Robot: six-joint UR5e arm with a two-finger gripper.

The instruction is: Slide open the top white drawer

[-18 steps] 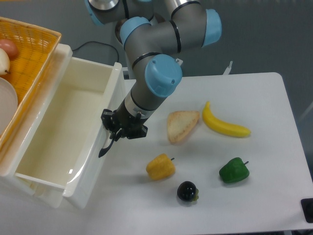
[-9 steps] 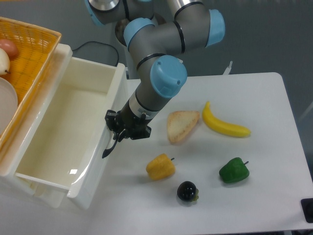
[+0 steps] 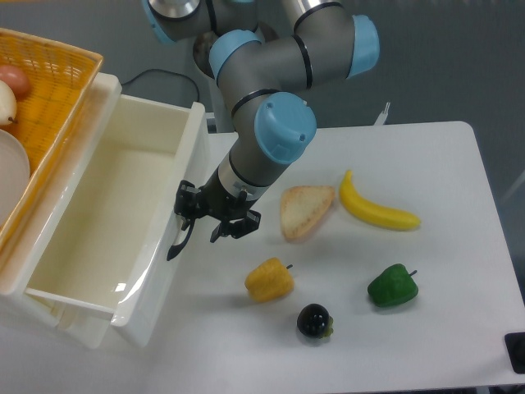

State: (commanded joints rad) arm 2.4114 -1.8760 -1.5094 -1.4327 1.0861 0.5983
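The top white drawer (image 3: 161,283) stands pulled out from the cabinet at the left, and its deep glossy inside shows nothing in it. Its curved black handle (image 3: 176,243) sticks out from the front wall toward the table. My gripper (image 3: 212,216) hangs just right of the handle's upper end. Its fingers (image 3: 186,201) are spread apart, one close to the drawer front and the other out over the table. Nothing is held between them.
An orange wicker basket (image 3: 57,90) with an onion and a white plate sits on the cabinet top at the far left. On the table lie a bread slice (image 3: 305,210), a banana (image 3: 377,210), a yellow pepper (image 3: 269,280), a green pepper (image 3: 392,286) and a dark round fruit (image 3: 313,321).
The drawer first slid a little further out with my gripper on the handle. My fingers have since spread apart and let go of the handle.
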